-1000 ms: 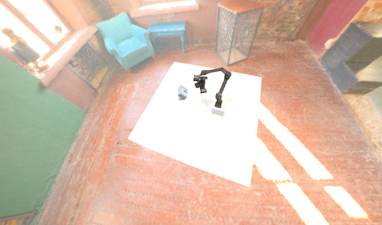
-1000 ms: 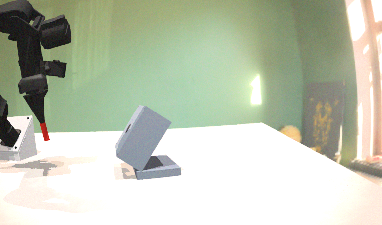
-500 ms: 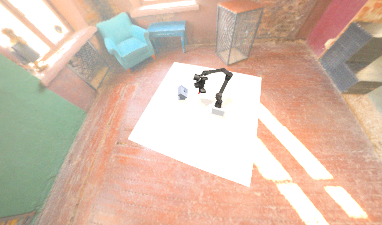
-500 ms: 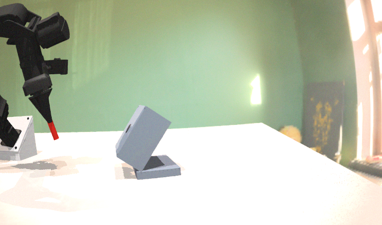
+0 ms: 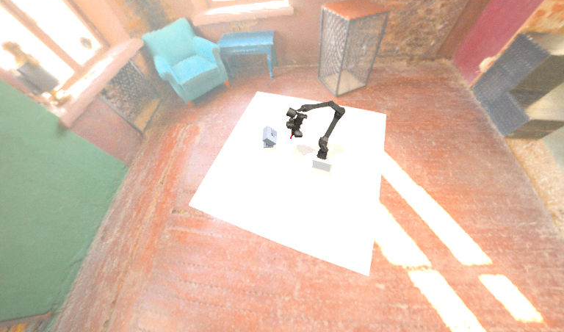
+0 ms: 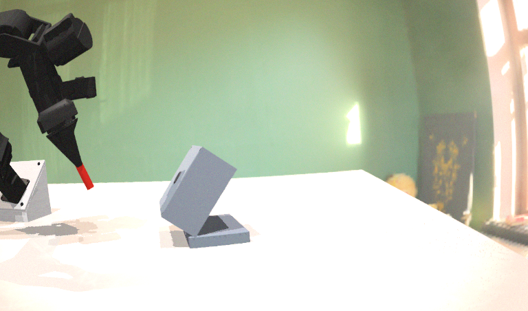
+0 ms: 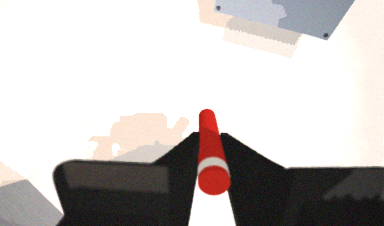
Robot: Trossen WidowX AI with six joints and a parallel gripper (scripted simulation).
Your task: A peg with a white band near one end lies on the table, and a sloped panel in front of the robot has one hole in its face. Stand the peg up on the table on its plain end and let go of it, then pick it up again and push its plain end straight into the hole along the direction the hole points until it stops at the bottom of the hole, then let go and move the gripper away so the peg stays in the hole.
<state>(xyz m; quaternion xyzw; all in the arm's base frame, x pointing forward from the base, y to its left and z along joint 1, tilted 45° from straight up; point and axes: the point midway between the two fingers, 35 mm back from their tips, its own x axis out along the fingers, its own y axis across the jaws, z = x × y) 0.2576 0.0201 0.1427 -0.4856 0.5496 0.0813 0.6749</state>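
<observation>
The red peg [image 5: 291, 136] [image 6: 85, 177] [image 7: 210, 146] is held in the air above the white table [image 5: 291, 211] [image 6: 311, 261]. My gripper [image 5: 291, 131] [image 6: 80, 164] [image 7: 209, 138] is shut on it. The white band and banded end are up between the fingers in the wrist view. The plain end points down, tilted toward the panel in the exterior view. The blue-grey sloped panel [image 5: 269, 134] [image 6: 206, 190] [image 7: 245, 1] stands apart from the peg. Its hole [image 5: 272, 134] [image 6: 177, 177] shows as a dark spot and is out of the wrist view.
The robot's base [image 5: 322, 164] [image 6: 40, 202] stands behind the gripper. The panel's flat foot [image 6: 220, 237] rests on the table. The arm's shadow [image 6: 54, 229] falls on the table below the gripper.
</observation>
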